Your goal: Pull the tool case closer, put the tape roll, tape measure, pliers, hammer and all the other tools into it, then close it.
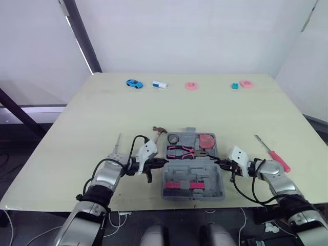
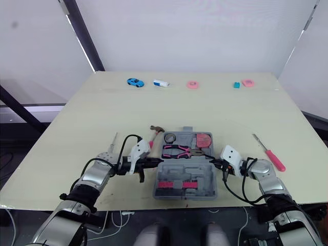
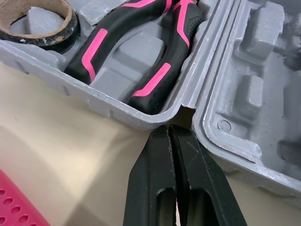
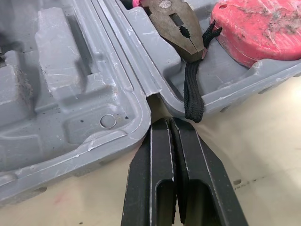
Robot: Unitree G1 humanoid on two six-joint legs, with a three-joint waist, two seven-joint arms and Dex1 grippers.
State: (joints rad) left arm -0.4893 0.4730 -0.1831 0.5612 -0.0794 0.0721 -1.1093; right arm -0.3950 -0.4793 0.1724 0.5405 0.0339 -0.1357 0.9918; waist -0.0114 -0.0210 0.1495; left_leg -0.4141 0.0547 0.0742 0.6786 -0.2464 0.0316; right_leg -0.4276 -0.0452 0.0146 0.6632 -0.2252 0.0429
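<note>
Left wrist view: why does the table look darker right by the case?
Left wrist view: the tool case probably blocks the light, so the table beside it is shaded. Right wrist view: a similar soft shadow follows the case's edge.

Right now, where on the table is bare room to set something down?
The wide middle of the table, between the far row with the toy car and the tool case, is bare. Crowded: both case sides, with the left tool, hammer and right tool.
</note>
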